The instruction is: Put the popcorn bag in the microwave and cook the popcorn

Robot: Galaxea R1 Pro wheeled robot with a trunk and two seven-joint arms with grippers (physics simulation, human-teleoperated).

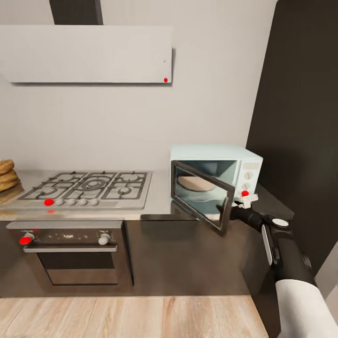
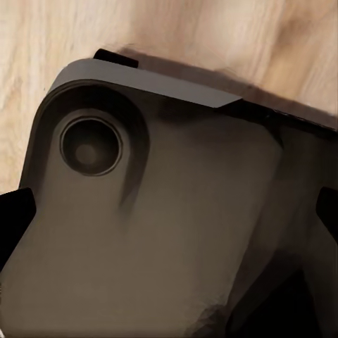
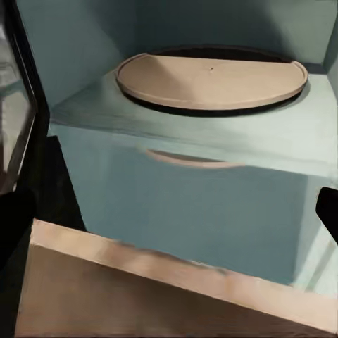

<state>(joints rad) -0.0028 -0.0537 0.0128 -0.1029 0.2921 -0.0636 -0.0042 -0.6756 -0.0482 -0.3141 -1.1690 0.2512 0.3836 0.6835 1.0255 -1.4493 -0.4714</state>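
Observation:
The pale-blue microwave (image 1: 234, 162) stands on the grey countertop (image 1: 159, 203) right of the hob. Its dark glass door (image 1: 199, 197) is swung out partway. Inside lies a bare tan turntable (image 1: 195, 183), also seen close up in the right wrist view as the turntable (image 3: 211, 74). My right gripper (image 1: 245, 202) sits at the door's free edge in front of the cavity. There the right gripper (image 3: 170, 224) is open with nothing between its fingers. My left gripper (image 2: 169, 218) is open over the robot's own dark body. The popcorn bag is out of view.
A gas hob (image 1: 84, 188) lies left of the microwave, with a steel oven (image 1: 75, 253) below and a white hood (image 1: 89, 54) above. A tall dark cabinet (image 1: 300, 117) stands close to the microwave's right. Stacked brown rounds (image 1: 5, 176) sit at the far left. Below is a light wood floor (image 1: 126, 317).

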